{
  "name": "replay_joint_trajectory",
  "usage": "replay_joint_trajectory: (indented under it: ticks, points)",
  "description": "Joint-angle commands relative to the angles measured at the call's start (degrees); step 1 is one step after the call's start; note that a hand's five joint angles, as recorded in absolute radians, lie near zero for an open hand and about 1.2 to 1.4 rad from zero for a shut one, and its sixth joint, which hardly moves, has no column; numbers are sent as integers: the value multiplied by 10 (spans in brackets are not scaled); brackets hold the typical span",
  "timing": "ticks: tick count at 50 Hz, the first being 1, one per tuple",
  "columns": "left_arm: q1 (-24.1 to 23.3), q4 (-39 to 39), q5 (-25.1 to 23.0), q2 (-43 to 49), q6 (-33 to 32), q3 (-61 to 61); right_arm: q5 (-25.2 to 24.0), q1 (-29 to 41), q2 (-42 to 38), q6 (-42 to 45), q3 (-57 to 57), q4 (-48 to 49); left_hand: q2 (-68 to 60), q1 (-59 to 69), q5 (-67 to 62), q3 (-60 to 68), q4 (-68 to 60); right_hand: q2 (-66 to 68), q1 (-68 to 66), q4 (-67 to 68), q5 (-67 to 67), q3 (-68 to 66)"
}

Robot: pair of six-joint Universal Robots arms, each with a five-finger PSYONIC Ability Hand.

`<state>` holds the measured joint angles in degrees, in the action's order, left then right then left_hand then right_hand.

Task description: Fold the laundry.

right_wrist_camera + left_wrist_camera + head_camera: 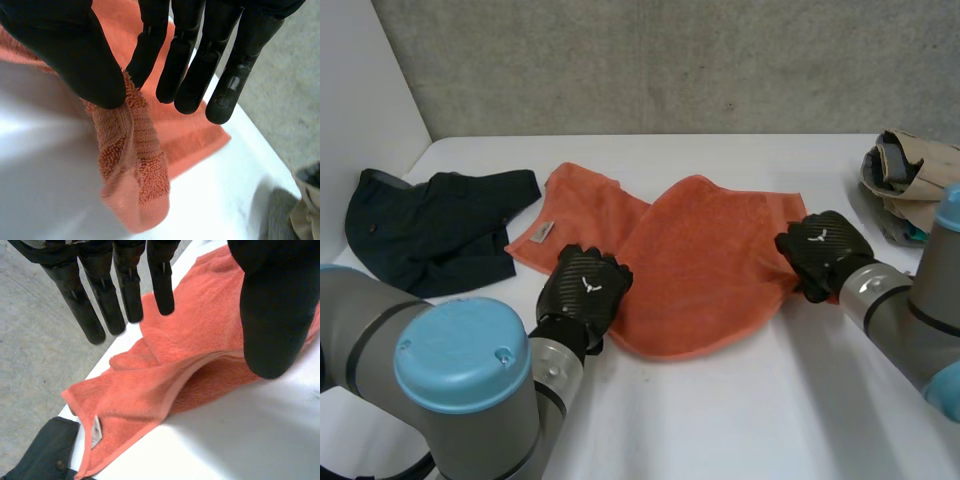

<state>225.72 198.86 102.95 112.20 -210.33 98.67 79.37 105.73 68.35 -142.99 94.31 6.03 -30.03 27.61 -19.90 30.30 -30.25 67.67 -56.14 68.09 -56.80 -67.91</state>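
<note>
The towel point(705, 255) lies mid-table, partly doubled over. The right hand point(825, 250) pinches just a thin bit of its right edge between thumb and a finger, so I think a quick lift could pull that terry free. The left hand point(585, 290) is over the near-left edge, fingers straight and apart, holding nothing, so that side may drag. The towel's long axis runs left to right, tag end toward the dark garment point(430, 235).
</note>
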Motion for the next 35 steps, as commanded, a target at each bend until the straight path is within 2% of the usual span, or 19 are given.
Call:
replay_joint_trajectory:
  ticks: [1, 3, 4, 7, 9, 11, 12, 14, 15, 19, 22, 27, 35]
  points:
    - [50, -16, -40, -75, -1, -1, -4, -48, -1, -1, 4, 2, 114, -90, 113, -117, 116, 123, -239, 119, -132, -121]
    - [74, -17, -68, -81, -1, -1, -4, -60, -1, -1, 5, 7, 112, -88, 111, -115, 115, 123, -239, 119, -132, -121]
    - [102, -18, -98, -86, -1, -1, -4, -63, -1, -1, 6, 11, 112, -88, 111, -115, 115, 123, -239, 119, -132, -121]
    - [155, -18, -146, -88, -2, 1, -4, -72, -7, -1, 5, 27, 112, -88, 111, -115, 115, 123, -239, 119, -132, -121]
    - [211, -15, -202, -83, -3, 1, -4, -76, -14, -1, 3, 38, 107, -83, 106, -110, 110, 123, -239, 119, -132, -121]
    - [243, -15, -239, -77, -4, -3, -4, -83, -21, -1, 1, 50, 104, -80, 103, -107, 106, 123, -239, 119, -132, -121]
    - [274, -14, -274, -59, -3, -7, -4, -85, -23, -1, 0, 53, 99, -75, 98, -102, 101, 123, -239, 119, -132, -121]
    - [299, -10, -313, -25, -7, -15, -4, -88, -28, -1, -2, 58, 96, -71, 94, -98, 98, 123, -239, 119, -132, -121]
    - [324, -9, -351, 9, -10, -31, -4, -89, -30, -1, -3, 58, 72, -48, 71, -75, 74, 123, -239, 119, -132, -121]
    - [364, -18, -421, 79, -13, -96, -4, -92, -36, 0, -4, 58, 18, 6, 17, -21, 20, 123, -239, 119, -132, -121]
    - [370, -22, -439, 114, -13, -133, -4, -92, -37, -1, -4, 58, -9, 33, -10, 6, -6, 123, -239, 119, -132, -121]
    - [373, -29, -439, 186, -12, -217, -3, -90, -38, -1, 1, 58, -69, 93, -70, 66, -67, 123, -239, 119, -132, -121]
    - [366, -39, -439, 238, -11, -286, -3, -87, -38, -1, 7, 58, -84, 109, -86, 82, -82, 123, -239, 119, -132, -121]
